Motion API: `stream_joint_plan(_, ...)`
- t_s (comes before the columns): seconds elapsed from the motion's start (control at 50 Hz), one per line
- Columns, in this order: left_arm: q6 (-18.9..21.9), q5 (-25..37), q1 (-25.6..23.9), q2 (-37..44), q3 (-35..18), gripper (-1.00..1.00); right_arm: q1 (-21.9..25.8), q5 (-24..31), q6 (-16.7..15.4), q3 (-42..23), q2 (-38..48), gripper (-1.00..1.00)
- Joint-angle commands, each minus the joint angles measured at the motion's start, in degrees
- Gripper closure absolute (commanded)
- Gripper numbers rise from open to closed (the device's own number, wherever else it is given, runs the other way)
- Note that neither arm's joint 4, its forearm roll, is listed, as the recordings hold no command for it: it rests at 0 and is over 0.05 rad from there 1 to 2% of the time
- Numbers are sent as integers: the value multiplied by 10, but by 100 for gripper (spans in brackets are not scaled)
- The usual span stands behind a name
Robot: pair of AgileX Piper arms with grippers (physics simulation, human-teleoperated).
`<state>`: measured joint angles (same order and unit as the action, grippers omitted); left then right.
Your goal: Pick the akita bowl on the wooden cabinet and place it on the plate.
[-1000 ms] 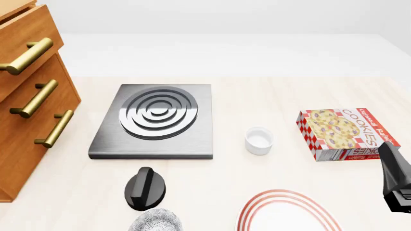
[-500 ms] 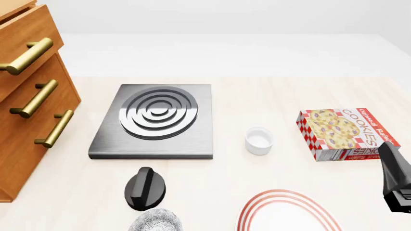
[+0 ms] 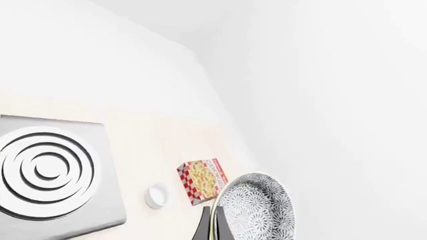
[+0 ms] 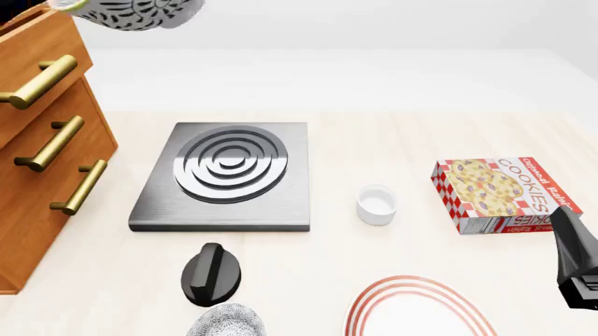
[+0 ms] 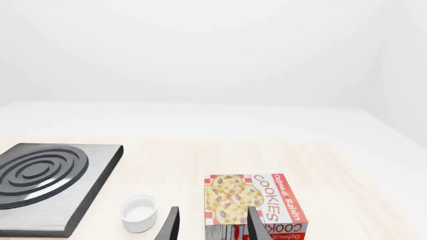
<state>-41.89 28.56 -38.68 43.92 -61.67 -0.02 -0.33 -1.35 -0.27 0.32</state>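
Your left pincer [image 3: 213, 226] pinches the bowl [image 3: 257, 207] by its rim only; swinging fast toward the plate [image 4: 421, 308] could drop it. Right pincer [image 5: 212, 225] is spread.

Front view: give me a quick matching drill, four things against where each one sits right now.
Things:
1. akita bowl
2. cup
3. plate
4. cookie box

Places:
A. between the stove and the cookie box
B. at the bottom edge, partly cut off
C. top left corner, by the cabinet top
D. far right, lying flat on the table

Pairs: 1-C, 2-A, 3-B, 4-D
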Motion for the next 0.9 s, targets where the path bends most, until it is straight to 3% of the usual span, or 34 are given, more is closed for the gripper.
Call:
stream_joint_plan(0.02,12,-16,-40,23,29,100,0,0,0,0,0,-100)
stream_joint_plan(0.9,57,-13,-97,105,52,100,0,0,0,0,0,-100)
